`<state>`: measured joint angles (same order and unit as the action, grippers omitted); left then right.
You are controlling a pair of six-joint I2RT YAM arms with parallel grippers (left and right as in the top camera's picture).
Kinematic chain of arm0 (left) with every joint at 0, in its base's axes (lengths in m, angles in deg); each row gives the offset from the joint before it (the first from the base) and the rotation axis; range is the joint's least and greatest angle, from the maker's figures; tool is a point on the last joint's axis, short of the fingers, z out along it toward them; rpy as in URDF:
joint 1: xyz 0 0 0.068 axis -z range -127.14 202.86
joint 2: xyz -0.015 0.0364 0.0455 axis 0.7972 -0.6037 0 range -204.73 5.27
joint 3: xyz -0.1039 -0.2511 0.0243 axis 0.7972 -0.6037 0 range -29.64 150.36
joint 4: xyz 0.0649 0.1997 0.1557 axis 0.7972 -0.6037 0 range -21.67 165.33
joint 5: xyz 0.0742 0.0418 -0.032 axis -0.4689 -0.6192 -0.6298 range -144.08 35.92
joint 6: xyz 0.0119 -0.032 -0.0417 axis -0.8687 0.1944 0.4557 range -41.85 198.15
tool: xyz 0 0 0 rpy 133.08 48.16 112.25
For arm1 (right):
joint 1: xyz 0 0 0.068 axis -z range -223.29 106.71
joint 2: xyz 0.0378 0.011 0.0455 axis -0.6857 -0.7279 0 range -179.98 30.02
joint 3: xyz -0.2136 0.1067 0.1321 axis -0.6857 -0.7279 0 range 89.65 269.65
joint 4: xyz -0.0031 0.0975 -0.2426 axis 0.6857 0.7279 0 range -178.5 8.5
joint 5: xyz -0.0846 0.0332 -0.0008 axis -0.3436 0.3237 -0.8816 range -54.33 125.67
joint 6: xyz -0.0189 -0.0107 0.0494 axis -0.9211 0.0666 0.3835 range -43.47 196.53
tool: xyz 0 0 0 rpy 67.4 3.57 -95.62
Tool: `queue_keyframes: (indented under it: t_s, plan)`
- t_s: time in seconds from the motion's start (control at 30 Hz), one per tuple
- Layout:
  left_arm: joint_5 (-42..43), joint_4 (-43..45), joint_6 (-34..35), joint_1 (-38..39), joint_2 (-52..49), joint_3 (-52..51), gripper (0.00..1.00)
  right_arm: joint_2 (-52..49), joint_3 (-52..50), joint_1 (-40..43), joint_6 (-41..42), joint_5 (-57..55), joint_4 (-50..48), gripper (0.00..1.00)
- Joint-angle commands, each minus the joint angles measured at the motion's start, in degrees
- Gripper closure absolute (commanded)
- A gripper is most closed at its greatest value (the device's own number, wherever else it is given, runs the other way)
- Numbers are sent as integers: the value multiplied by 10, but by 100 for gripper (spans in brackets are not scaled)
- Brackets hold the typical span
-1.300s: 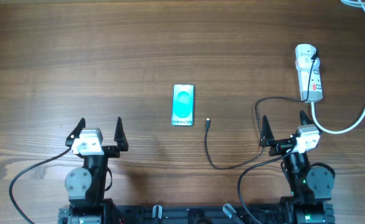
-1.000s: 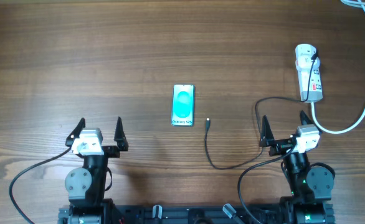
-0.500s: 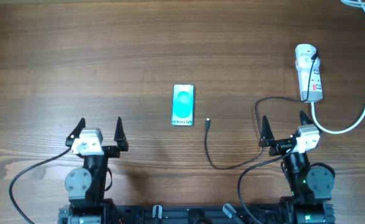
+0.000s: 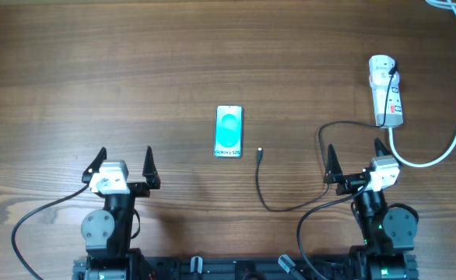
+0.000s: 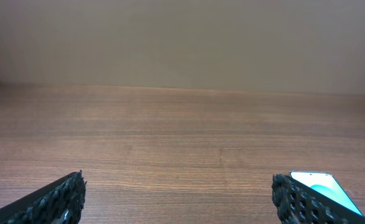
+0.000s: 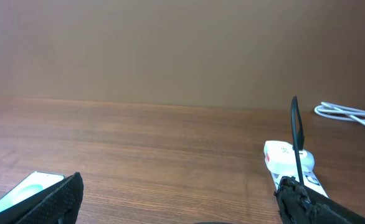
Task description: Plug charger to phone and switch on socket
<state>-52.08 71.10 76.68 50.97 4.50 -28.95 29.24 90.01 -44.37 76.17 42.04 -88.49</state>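
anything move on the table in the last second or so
Nothing visibly changed. The left hand and right hand are open and empty at the near edge, as before. The phone, the charger tip beside it and the socket lie where they were.

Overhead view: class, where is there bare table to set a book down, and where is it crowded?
Bare wood runs across the far table beyond the phone, and left of it beyond the left hand. Crowded: the right side, where the charger loops past the right hand to the socket and its white cord.
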Motion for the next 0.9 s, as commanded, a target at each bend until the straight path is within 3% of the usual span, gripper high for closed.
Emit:
queue_keyframes:
  t_s: [0.0, 0.33, 0.37, 0.5, 0.67, 0.87]
  plan:
    - [5, -1, -11, -1, 6, -4, 0, 1, 0, 0, -10, -3, -2, 0]
    - [-15, 0, -16, -2, 6, -4, 0, 1, 0, 0, -10, -3, -2, 0]
    - [19, 10, 10, -1, 6, -3, 0, 1, 0, 0, -10, -3, -2, 0]
    - [327, 62, 38, -1, 6, -3, 0, 1, 0, 0, -10, -3, -2, 0]
    - [472, 159, 91, -1, 6, -3, 0, 1, 0, 0, -10, -3, -2, 0]
    - [477, 317, 207, -1, 6, -3, 0, 1, 0, 0, -10, -3, -2, 0]
